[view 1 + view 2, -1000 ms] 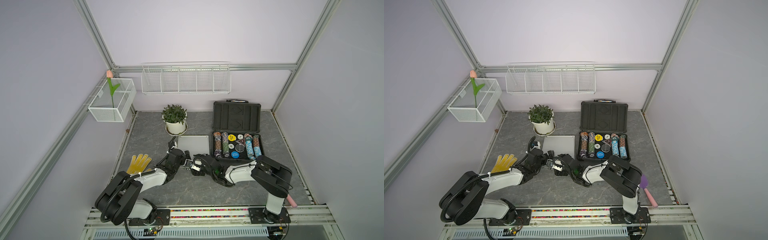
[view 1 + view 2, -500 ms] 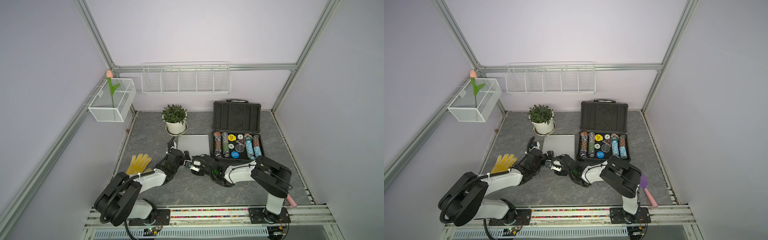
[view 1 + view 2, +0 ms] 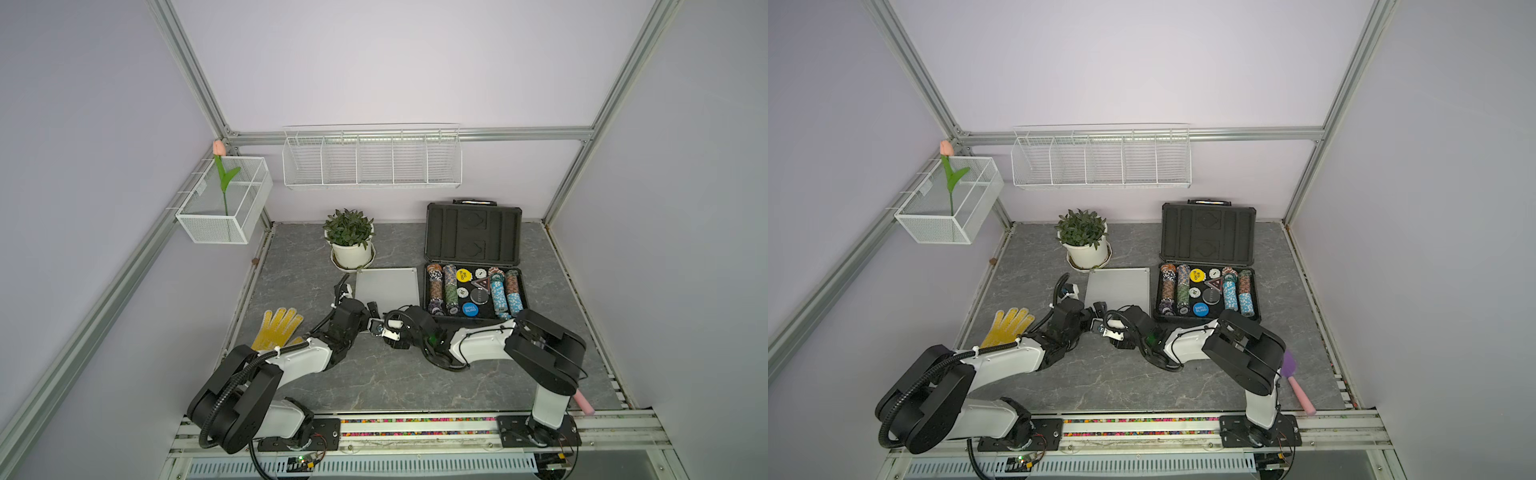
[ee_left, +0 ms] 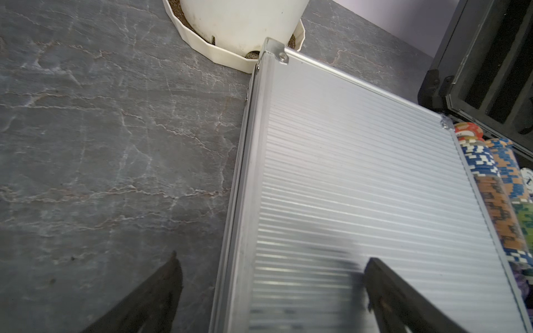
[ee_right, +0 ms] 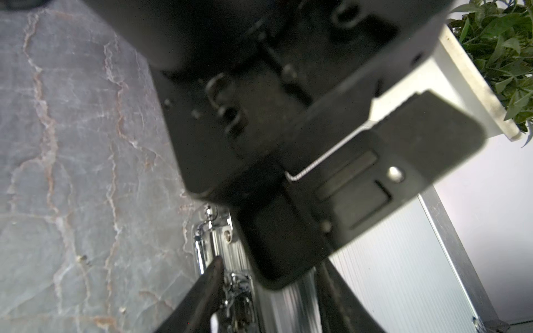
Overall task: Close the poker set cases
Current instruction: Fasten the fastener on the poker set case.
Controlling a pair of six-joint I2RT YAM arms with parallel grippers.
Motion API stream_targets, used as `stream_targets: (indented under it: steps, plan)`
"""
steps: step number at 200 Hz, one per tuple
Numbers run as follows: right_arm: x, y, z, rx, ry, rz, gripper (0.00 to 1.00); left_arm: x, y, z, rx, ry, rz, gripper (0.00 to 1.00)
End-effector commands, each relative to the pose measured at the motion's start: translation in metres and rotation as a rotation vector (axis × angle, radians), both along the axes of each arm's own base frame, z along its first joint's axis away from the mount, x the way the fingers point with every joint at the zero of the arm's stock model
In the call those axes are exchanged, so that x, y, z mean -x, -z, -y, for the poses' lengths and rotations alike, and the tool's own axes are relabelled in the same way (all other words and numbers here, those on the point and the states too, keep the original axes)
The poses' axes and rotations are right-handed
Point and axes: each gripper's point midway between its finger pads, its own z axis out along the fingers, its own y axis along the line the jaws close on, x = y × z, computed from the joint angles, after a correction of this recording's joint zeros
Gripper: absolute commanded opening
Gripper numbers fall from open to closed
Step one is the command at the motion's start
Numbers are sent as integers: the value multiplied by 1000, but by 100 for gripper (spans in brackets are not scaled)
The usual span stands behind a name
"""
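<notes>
The small ribbed silver case (image 3: pixel 387 286) lies flat with its lid down, left of the larger dark case (image 3: pixel 474 309). The dark case stands open, its lid (image 3: pixel 473 232) upright and rows of chips showing. My left gripper (image 4: pixel 272 261) is open at the silver case's near left corner, one finger over the table, the other above the lid. My right gripper (image 5: pixel 269 265) sits astride the silver case's front edge, jaws partly open. One of its fingers rests beside the chrome latch (image 5: pixel 238 288), the other over the ribbed lid. In both top views the grippers meet at that near edge (image 3: pixel 376 322) (image 3: pixel 1100 320).
A potted plant (image 3: pixel 351 243) stands right behind the silver case. A yellow glove (image 3: pixel 280 328) lies beside my left arm. A purple spatula with a pink handle (image 3: pixel 1296 382) lies by the right arm's base. White wire baskets (image 3: pixel 372 160) (image 3: pixel 224 199) hang on the walls.
My right gripper's jaws have narrowed around the silver case's front edge. Both arms have barely moved, and the left gripper stays wide.
</notes>
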Motion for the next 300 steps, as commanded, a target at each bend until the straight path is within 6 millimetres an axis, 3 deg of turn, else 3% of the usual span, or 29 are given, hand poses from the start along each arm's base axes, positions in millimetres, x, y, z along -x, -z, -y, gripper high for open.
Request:
stream_targets:
  steps: [1,97,103,167,205,260,278,300]
  plan:
    - [8,56,41,207,22,-137,50,17,27,-16,-69,-16,-95,99]
    - [21,70,52,252,-71,-309,37,17,27,-17,-72,-17,-93,99]
    - [15,61,45,235,-80,-304,35,17,26,-17,-72,-17,-92,99]
    - [16,61,44,215,-131,-405,28,17,24,-18,-75,-18,-87,99]
    - [10,40,36,129,-147,-435,27,15,19,-19,-77,-21,-79,99]
    - [-27,-22,27,-91,-50,-359,41,14,12,-18,-90,-9,-71,99]
    - [-40,-46,29,-161,-5,-326,53,12,7,-18,-98,-7,-63,99]
    - [-47,-61,36,-190,46,-293,72,10,0,-18,-107,-2,-53,99]
